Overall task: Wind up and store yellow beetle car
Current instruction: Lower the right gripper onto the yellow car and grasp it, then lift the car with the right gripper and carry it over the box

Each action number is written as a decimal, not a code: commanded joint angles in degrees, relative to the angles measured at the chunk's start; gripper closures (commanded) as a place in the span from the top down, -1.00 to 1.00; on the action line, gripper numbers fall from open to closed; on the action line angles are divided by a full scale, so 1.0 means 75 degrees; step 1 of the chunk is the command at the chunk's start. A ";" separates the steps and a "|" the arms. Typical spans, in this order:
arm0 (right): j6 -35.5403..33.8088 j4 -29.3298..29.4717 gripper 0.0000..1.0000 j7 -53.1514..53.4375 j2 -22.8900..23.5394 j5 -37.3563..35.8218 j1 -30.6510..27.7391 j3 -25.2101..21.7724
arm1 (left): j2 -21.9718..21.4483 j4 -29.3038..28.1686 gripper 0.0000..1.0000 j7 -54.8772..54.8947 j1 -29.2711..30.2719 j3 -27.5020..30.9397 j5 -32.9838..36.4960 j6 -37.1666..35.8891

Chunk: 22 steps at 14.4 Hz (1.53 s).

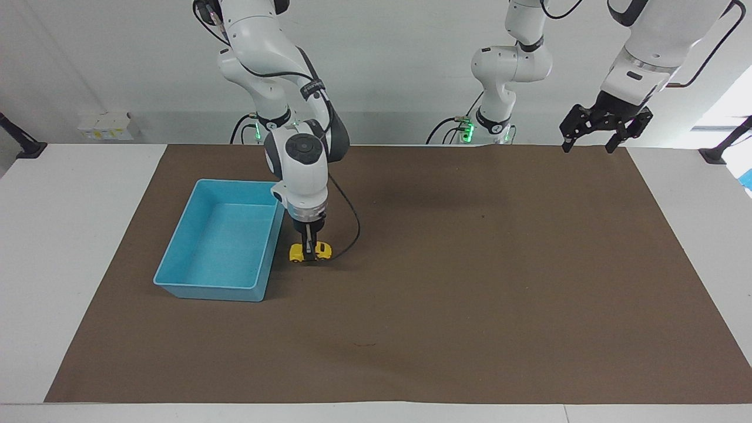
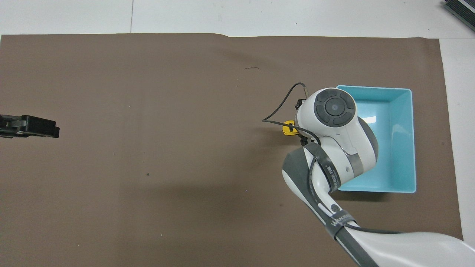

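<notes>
My right gripper (image 1: pixel 309 251) points straight down, clamped on the tiny bright yellow beetle-shaped toy car (image 1: pixel 310 252), which hangs above the brown mat (image 1: pixel 470 282) just beside the long wall of the light blue rectangular plastic bin (image 1: pixel 218 241), toward the right arm's end of the worktop (image 1: pixel 70 247). My left gripper (image 1: pixel 598 130) waits with fingers spread wide, raised over the mat's edge at the left arm's end; it holds nothing.

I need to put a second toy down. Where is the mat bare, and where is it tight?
The brown mat is bare from the yellow car to the left arm's end, under the waiting left gripper. It is tight where the right gripper clamps the car beside the blue bin.
</notes>
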 commanded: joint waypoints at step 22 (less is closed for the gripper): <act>-0.2271 0.0336 -1.00 -0.9062 -0.1575 0.1417 -0.1945 -0.0065 | -0.0185 0.0072 1.00 0.0118 0.0169 -0.0023 0.0083 -0.0207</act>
